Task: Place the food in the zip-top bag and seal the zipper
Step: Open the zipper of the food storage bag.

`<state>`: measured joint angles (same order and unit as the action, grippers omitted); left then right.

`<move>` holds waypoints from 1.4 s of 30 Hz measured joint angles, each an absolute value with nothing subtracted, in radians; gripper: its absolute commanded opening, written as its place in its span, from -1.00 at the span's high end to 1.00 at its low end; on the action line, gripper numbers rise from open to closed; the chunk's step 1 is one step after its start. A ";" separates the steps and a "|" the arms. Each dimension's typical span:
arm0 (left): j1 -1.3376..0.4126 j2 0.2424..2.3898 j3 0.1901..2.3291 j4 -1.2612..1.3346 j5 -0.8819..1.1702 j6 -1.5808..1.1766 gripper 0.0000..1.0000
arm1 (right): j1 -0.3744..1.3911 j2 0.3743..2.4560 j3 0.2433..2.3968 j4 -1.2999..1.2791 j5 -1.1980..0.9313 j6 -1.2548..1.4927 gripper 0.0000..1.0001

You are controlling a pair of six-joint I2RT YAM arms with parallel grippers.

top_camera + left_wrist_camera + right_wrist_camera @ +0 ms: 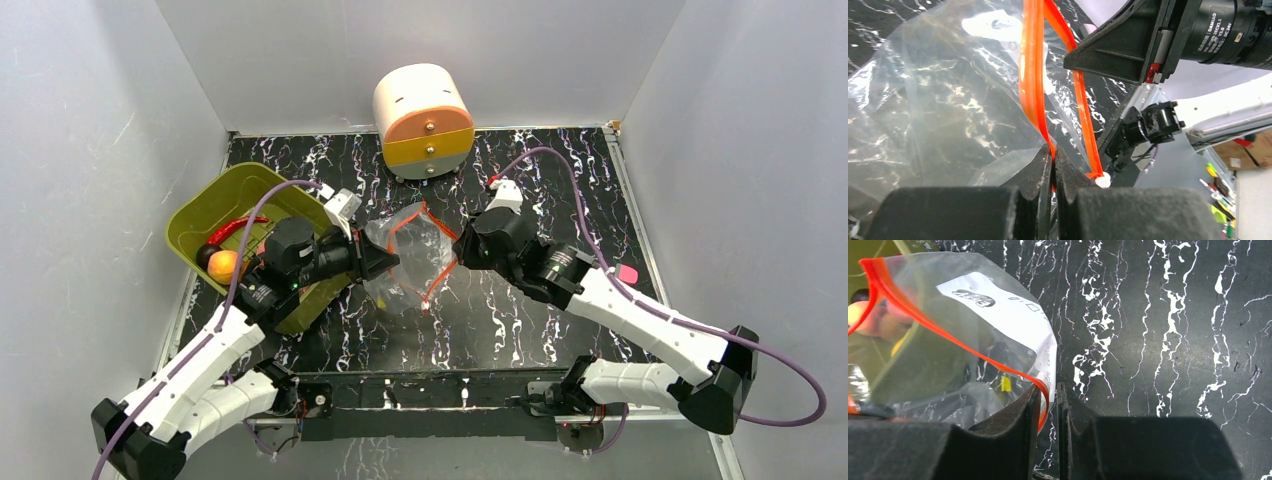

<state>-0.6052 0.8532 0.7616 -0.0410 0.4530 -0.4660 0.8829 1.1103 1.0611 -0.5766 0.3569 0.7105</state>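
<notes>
The clear zip-top bag (408, 255) hangs between my two grippers at the table's middle, its red-orange zipper (440, 262) spread into an open loop. My left gripper (385, 262) is shut on the zipper strip (1034, 75) at the mouth's left side, the strip pinched between the jaws (1053, 155). My right gripper (460, 250) is at the mouth's right side. Its jaws stand a narrow gap apart (1049, 405), with the strip (1044, 395) lying loose in the gap against the left finger. The food, an orange-pink fruit (223, 265), a red piece (235, 228) and a dark ball (205, 255), lies in the basket.
The olive-green basket (215, 200) stands at the left, under my left arm. A white round drawer unit (425, 120) with orange and yellow fronts stands at the back. A small pink thing (627, 273) lies at the right edge. White walls enclose the black marbled table (1158, 340).
</notes>
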 measured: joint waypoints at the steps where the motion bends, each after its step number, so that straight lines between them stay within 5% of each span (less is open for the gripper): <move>1: -0.605 0.852 0.775 -0.069 0.439 -0.447 1.00 | 0.883 1.116 1.061 -0.580 0.361 0.709 0.70; 6: -0.605 0.815 0.805 -0.128 0.379 -0.390 1.00 | 0.883 1.163 1.061 -0.595 0.368 0.710 0.63; 13: -0.605 0.823 0.804 -0.127 0.382 -0.397 1.00 | 0.883 1.181 1.063 -0.522 0.248 0.715 0.22; 17: -0.605 0.838 0.796 -0.101 0.403 -0.426 1.00 | 0.883 1.226 1.071 -0.489 0.187 0.726 0.20; 19: -0.605 0.838 0.784 -0.084 0.414 -0.438 1.00 | 0.883 1.249 1.074 -0.485 0.175 0.733 0.23; 26: -0.605 0.837 0.770 -0.077 0.425 -0.450 1.00 | 0.883 1.246 1.077 -0.525 0.265 0.726 0.98; 42: -0.613 1.063 0.928 -0.309 0.149 -0.448 1.00 | 0.886 1.025 1.077 -0.574 0.443 0.718 1.00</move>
<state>-0.6132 1.0630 0.9279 -0.3092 0.1490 -0.4484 0.8864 1.0252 1.0771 -0.5743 0.4427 0.7181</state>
